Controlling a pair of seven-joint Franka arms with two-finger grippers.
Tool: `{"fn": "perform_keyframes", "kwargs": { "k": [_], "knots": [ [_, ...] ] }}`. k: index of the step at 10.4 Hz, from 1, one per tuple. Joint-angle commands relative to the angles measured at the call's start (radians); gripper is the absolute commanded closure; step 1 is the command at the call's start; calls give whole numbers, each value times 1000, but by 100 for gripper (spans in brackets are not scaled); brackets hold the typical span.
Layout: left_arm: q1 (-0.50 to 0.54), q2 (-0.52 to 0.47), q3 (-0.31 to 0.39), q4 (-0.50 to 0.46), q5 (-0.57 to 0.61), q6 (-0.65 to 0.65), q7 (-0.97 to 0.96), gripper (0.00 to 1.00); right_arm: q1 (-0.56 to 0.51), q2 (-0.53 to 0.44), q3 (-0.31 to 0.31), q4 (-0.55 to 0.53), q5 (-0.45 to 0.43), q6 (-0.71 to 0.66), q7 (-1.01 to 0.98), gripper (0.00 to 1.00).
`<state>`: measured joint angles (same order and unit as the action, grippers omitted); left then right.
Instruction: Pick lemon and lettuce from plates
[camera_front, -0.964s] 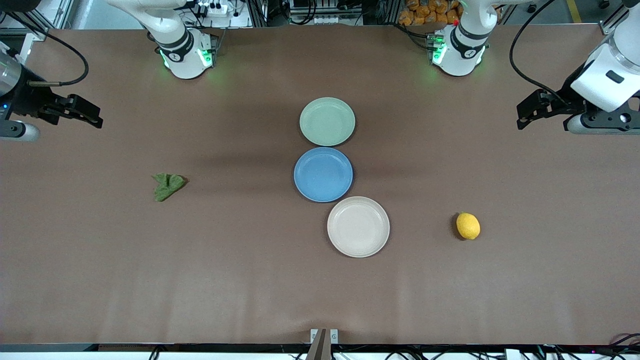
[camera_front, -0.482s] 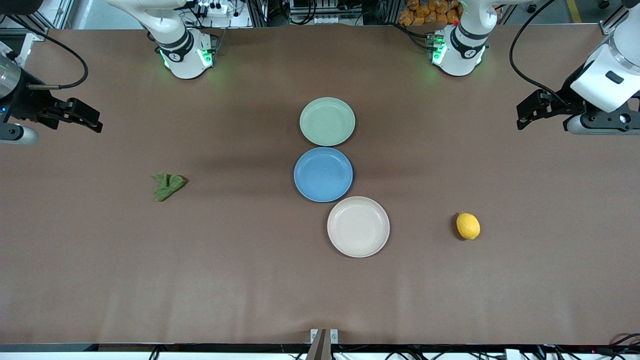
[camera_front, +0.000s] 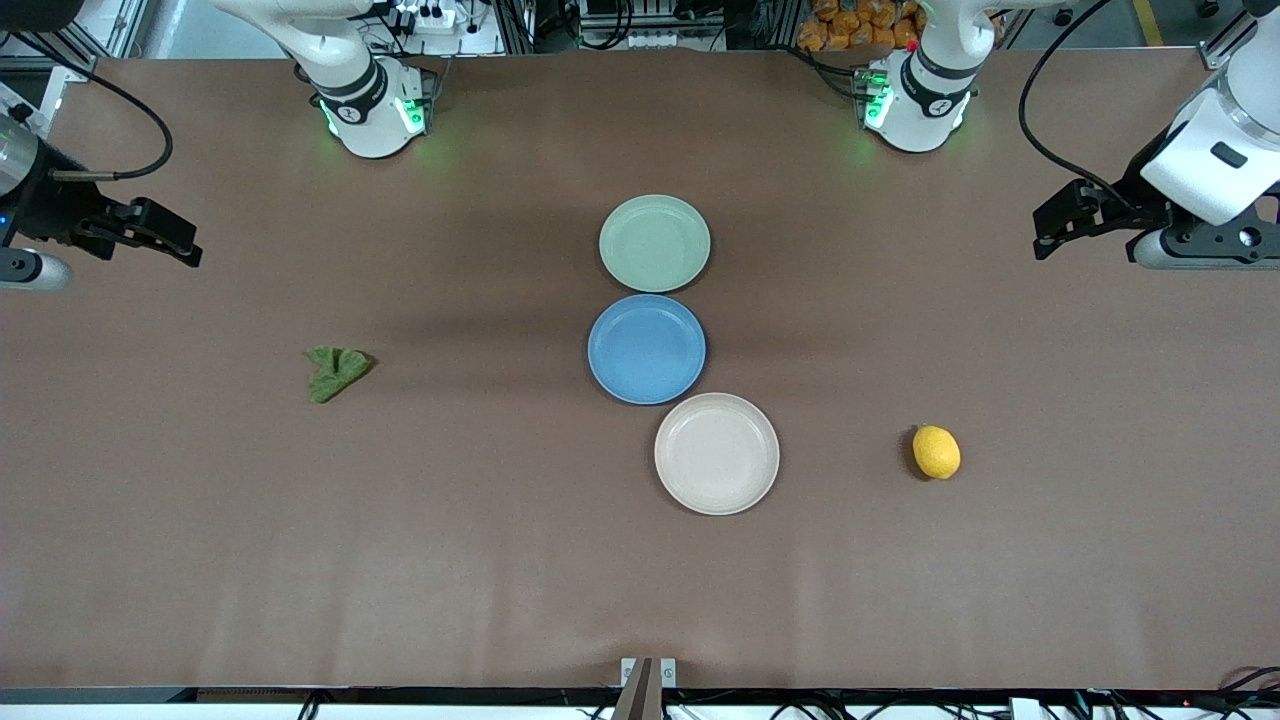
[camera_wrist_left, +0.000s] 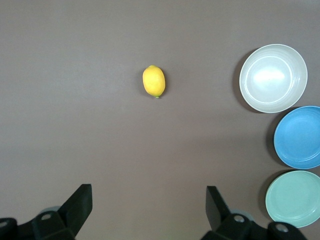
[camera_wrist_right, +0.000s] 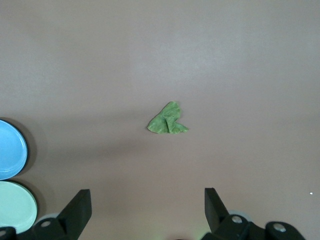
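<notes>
- Mint plate (camera_front: 654, 243), blue plate (camera_front: 646, 348), cream plate (camera_front: 716, 453): round, shallow, bare.
- Left gripper (camera_front: 1042, 236) gaped wide, oval lemon (camera_front: 936, 452) well apart.
- Right gripper (camera_front: 187, 247) gaped wide, wrinkly lettuce (camera_front: 335, 371) well apart.

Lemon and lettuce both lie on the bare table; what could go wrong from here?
The lemon is rounded, so it may roll if bumped. The lettuce is thin and flat, so jaws might slide over it. Both grippers, left and right, hang open over the table ends.

I see my yellow lemon (camera_front: 936, 452) and crumpled green lettuce (camera_front: 335, 371) lying on the bare surface (camera_front: 500, 560), all three plates (camera_front: 654, 243) (camera_front: 716, 453) empty.
</notes>
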<state>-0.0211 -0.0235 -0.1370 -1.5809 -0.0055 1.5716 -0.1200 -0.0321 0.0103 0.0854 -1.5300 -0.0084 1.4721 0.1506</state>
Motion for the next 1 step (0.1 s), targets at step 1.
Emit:
{"fn": "perform_keyframes", "kwargs": {
  "k": [1],
  "knots": [
    [4, 8, -3, 16, -10, -19, 11, 0, -9, 7, 4, 11, 11, -9, 0, 0]
  ]
}}
